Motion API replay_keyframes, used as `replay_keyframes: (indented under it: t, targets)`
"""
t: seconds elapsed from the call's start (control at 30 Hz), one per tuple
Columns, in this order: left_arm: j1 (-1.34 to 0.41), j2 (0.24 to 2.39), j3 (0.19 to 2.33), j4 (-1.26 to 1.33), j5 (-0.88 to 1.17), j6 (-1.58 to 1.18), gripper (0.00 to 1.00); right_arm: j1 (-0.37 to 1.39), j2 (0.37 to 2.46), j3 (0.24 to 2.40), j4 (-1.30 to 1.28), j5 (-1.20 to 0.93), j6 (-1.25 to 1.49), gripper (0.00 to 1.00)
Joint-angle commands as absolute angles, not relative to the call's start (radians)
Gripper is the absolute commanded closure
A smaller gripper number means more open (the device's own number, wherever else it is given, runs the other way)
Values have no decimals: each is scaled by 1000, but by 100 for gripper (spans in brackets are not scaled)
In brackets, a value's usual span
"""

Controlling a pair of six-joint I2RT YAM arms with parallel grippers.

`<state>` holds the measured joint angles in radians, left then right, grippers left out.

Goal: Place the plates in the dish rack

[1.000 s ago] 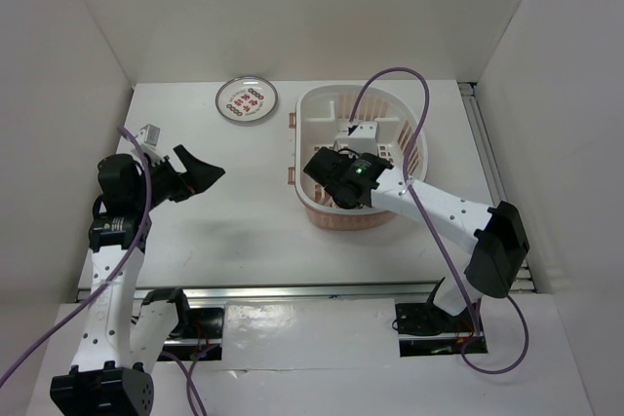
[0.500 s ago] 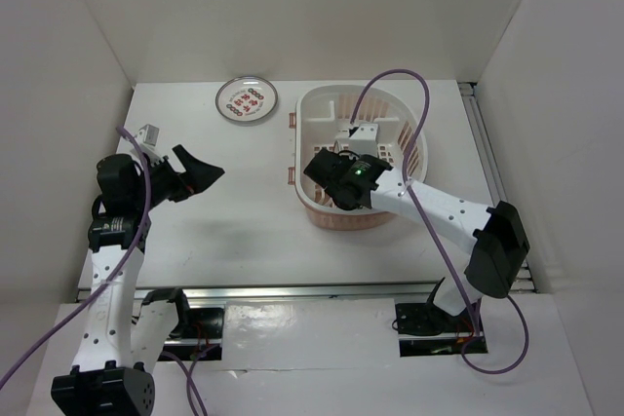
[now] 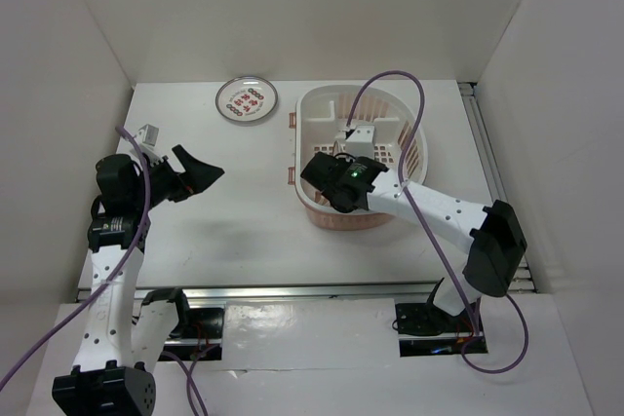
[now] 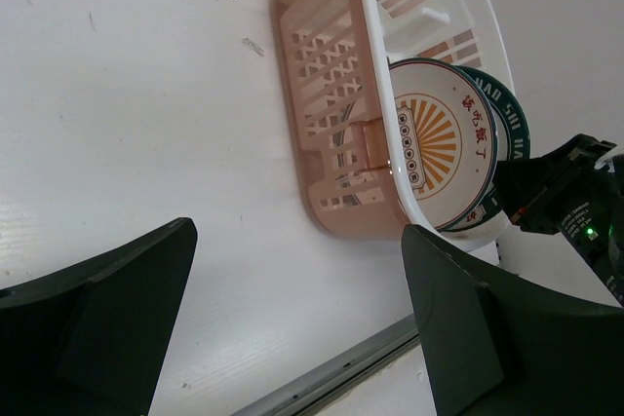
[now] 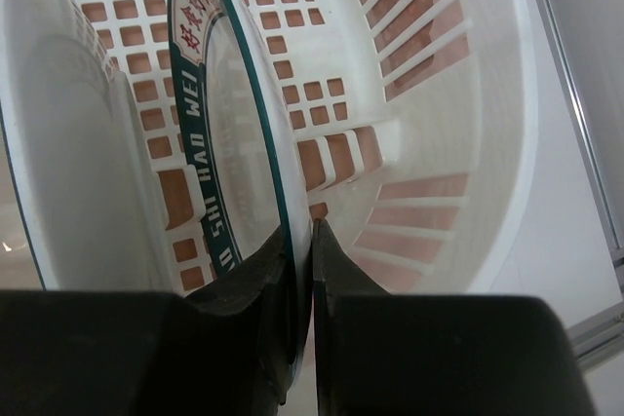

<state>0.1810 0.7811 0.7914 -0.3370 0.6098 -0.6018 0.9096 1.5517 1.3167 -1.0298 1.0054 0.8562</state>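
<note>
The dish rack [image 3: 390, 114] stands on the right of the table. My right gripper [image 3: 334, 180] reaches into it and is shut on the rim of the teal-rimmed plate [image 5: 219, 114], which stands on edge. In the right wrist view the gripper [image 5: 304, 241] pinches that rim. The orange sunburst plate [image 4: 434, 138] stands upright beside it, with the teal plate [image 4: 509, 124] behind. The red-character plate [image 3: 248, 100] lies flat at the back of the table. My left gripper [image 3: 200, 174] is open and empty above the table, left of the rack [image 4: 331, 94].
White walls enclose the table on three sides. A metal rail [image 3: 292, 289] runs along the near edge. The right arm's purple cable [image 3: 390, 80] loops over the rack.
My right gripper has shifted slightly left inside the rack with the teal plate. The left arm has not moved.
</note>
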Motion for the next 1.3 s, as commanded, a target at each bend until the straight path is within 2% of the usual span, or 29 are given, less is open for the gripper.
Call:
replay_keyframes:
  t: [0.0,0.3,0.37,0.4,0.57,0.83,1.2,1.27]
  targets:
    - [187,775,802,-305,637,-588,0,914,1565,1328,-1069,1019,885,85]
    - [187,775,802,-305,637,-588,0,923,1565,1338,-1089,1019,905,77]
    - [187,775,802,-305,637,-588,0,923,1565,1338,-1089,1019,905,74]
    - [187,775,802,-305,637,-588,0,923,1565,1338,-1089,1019,905,67]
    - [187,775,802,-305,637,-588,0,923,1565,1348,-1100,1019,914,62]
    - [187,784,802,-305,646,-588,0,933,1525,1359,-1098,1019,923,62]
    - [187,784,802,-305,646,-588,0,933,1447,1348,-973,956,810,61]
    - [187,784,802,-305,646,-588,0,933,1431,1348,-962,956,799,58]
